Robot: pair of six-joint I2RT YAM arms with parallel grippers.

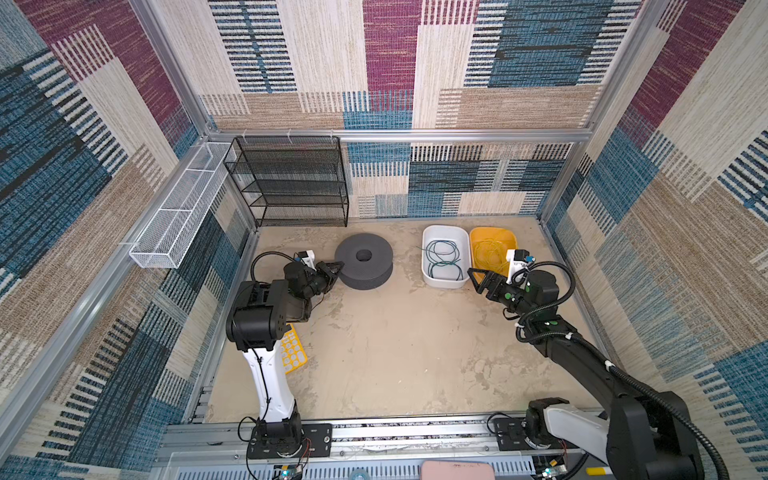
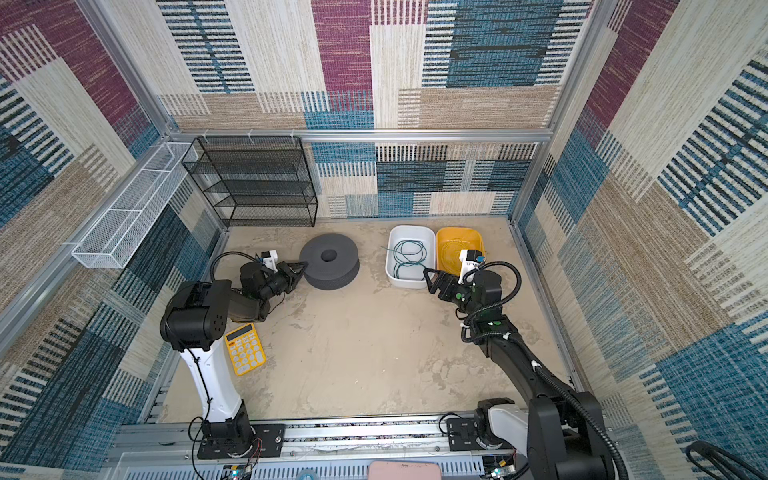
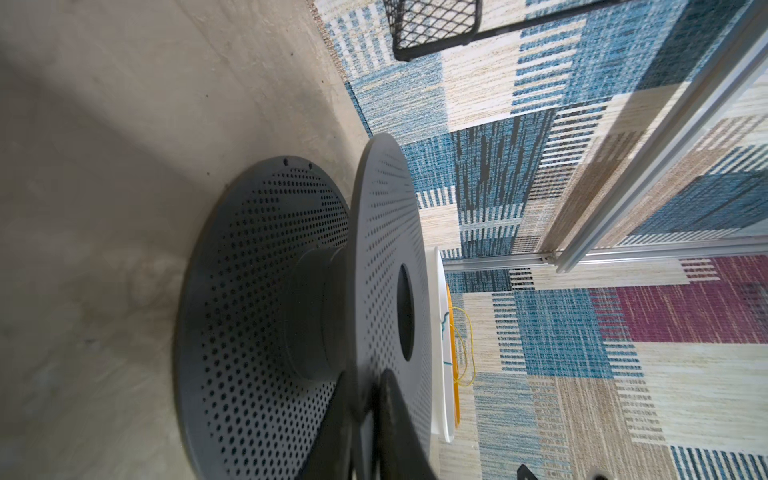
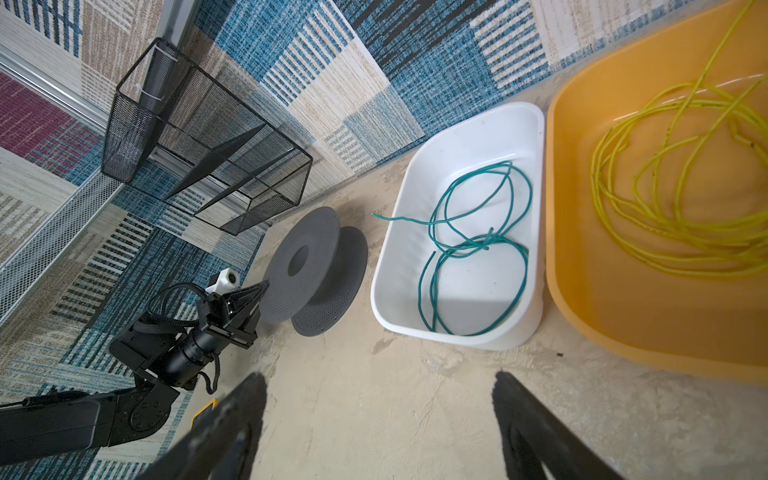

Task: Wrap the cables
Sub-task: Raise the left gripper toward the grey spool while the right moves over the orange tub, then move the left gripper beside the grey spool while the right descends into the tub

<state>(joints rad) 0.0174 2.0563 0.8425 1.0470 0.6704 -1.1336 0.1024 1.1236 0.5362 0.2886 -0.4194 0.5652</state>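
Note:
The green cable (image 1: 444,259) (image 4: 473,249) lies in loose loops inside a white tub (image 1: 442,284). The yellow cable (image 1: 490,253) (image 4: 665,208) lies coiled in the yellow tub (image 1: 494,232) beside it. A grey perforated spool (image 1: 363,259) (image 3: 266,311) lies flat on the floor at the back left. My left gripper (image 1: 338,266) (image 3: 370,378) is shut on the rim of the spool's upper flange. My right gripper (image 1: 477,280) (image 4: 379,380) stands open and empty over bare floor, just in front of the two tubs.
A black mesh shelf (image 1: 291,183) stands against the back wall behind the spool. A white mesh basket (image 1: 178,216) hangs on the left wall. A yellow calculator (image 2: 245,349) lies on the floor under the left arm.

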